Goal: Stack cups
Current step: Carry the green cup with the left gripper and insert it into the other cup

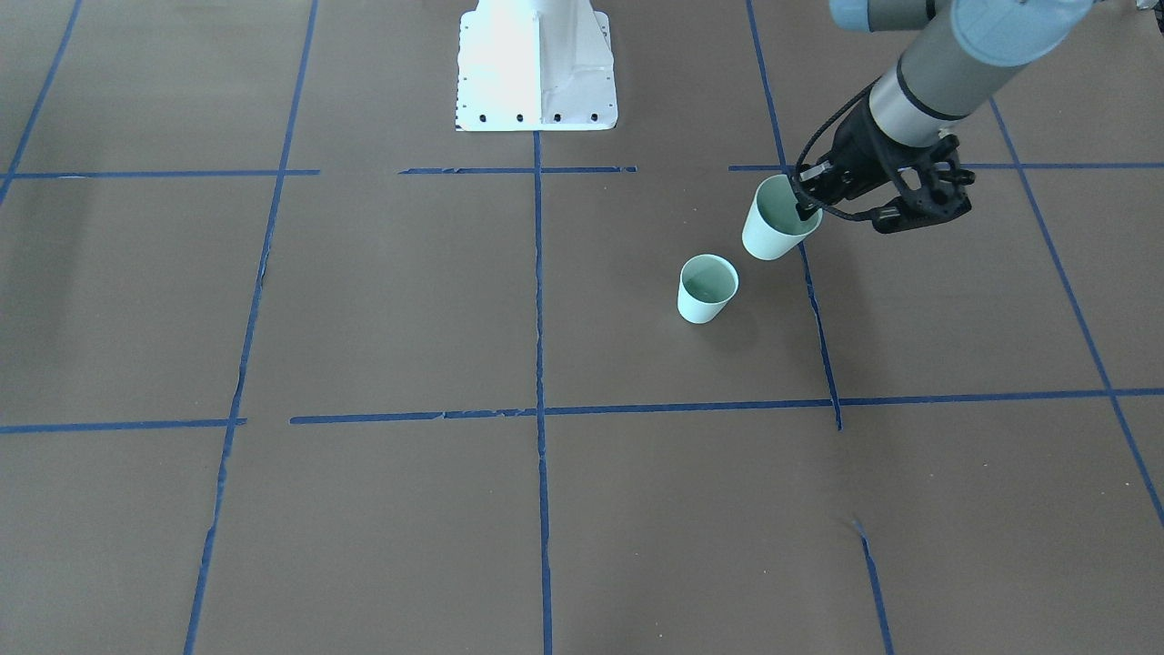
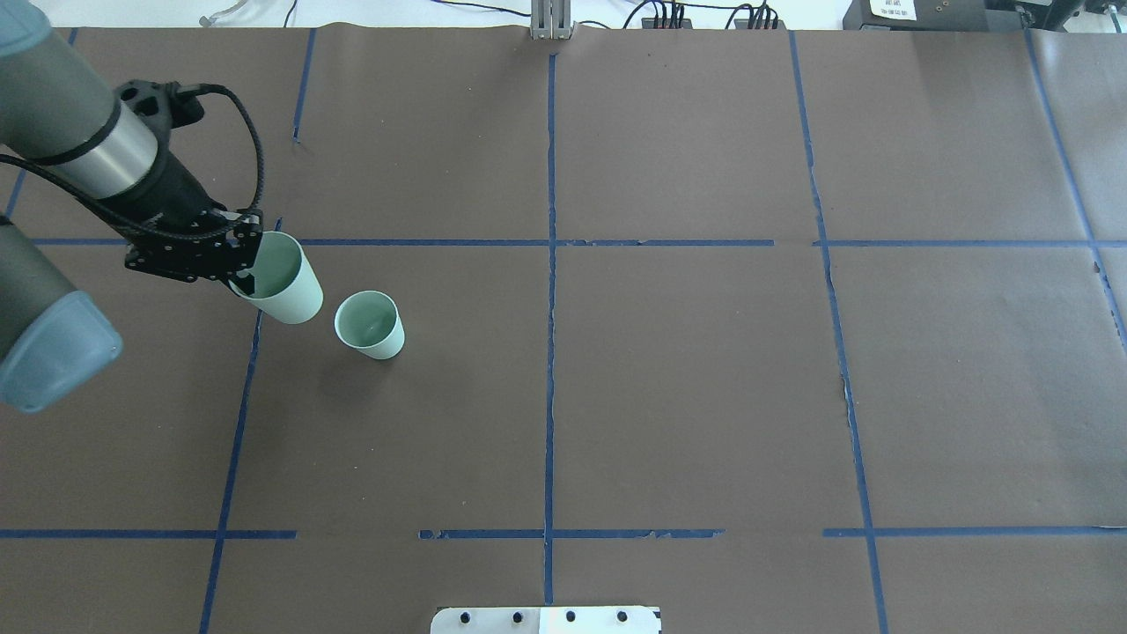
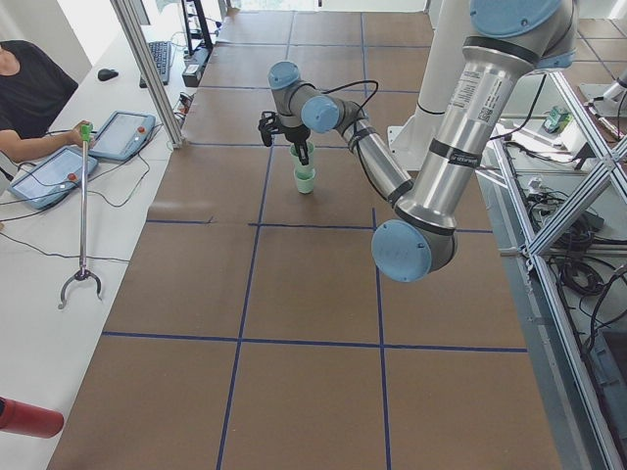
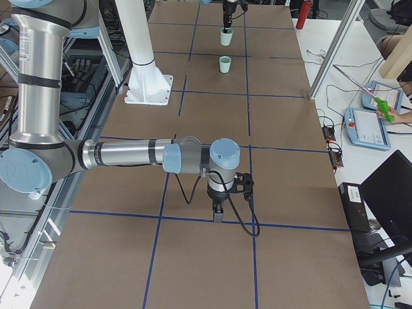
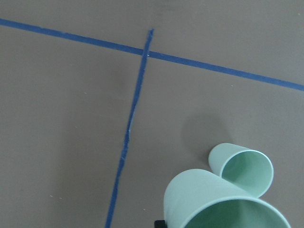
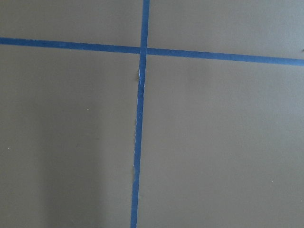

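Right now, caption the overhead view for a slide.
Left gripper holds a tilted cup beside the standing cup.

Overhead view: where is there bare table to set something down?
The squares right of the centre tape line are bare table. It is crowded only at far left, where the left gripper holds a tilted cup next to the standing cup.

Mint cups on a brown table gridded in blue.
Tilted cup [image 1: 776,227] and upright cup [image 1: 707,289], both out in front of the white base plate [image 1: 536,68]: pale mint-green outside, darker green inside, plain walls. Table [image 1: 382,300] matte brown; tape lines [image 1: 538,291] blue. Left gripper [image 1: 806,206] black; its arm [image 1: 918,91] silver-grey, pale blue joints.
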You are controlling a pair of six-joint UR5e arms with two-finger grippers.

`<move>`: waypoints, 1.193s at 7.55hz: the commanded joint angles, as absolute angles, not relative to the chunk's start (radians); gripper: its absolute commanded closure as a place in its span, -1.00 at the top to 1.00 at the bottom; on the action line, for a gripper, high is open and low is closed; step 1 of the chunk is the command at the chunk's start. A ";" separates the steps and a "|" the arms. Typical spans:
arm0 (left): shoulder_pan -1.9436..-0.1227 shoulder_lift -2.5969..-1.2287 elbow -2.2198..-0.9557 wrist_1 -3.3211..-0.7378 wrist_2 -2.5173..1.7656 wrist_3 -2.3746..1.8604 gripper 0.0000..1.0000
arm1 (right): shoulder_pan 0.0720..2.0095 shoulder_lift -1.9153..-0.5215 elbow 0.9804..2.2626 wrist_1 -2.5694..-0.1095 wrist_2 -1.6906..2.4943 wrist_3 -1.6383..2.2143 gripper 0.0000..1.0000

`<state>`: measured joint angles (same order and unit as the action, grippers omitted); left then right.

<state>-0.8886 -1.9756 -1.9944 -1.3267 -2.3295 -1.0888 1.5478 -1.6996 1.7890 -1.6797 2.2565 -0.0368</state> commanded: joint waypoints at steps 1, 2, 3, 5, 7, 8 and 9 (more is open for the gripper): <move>-0.842 -2.008 -1.907 -1.406 -2.329 -1.118 -1.00 | 1.548 -1.700 1.789 -1.680 2.256 -0.037 1.00; -0.830 -2.022 -1.881 -1.425 -2.327 -1.130 -1.00 | 1.548 -1.700 1.789 -1.680 2.256 -0.037 1.00; -0.825 -2.029 -1.870 -1.425 -2.327 -1.131 -1.00 | 1.548 -1.700 1.790 -1.680 2.256 -0.037 1.00; -0.813 -2.048 -1.838 -1.434 -2.310 -1.131 -1.00 | 1.548 -1.700 1.790 -1.680 2.256 -0.037 1.00; -0.807 -2.048 -1.815 -1.471 -2.298 -1.131 -1.00 | 1.548 -1.700 1.789 -1.678 2.256 -0.037 1.00; -0.807 -2.048 -1.807 -1.473 -2.298 -1.129 -1.00 | 1.548 -1.700 1.789 -1.678 2.256 -0.037 1.00; -0.807 -2.048 -1.807 -1.473 -2.299 -1.126 -0.90 | 1.548 -1.700 1.790 -1.680 2.256 -0.037 1.00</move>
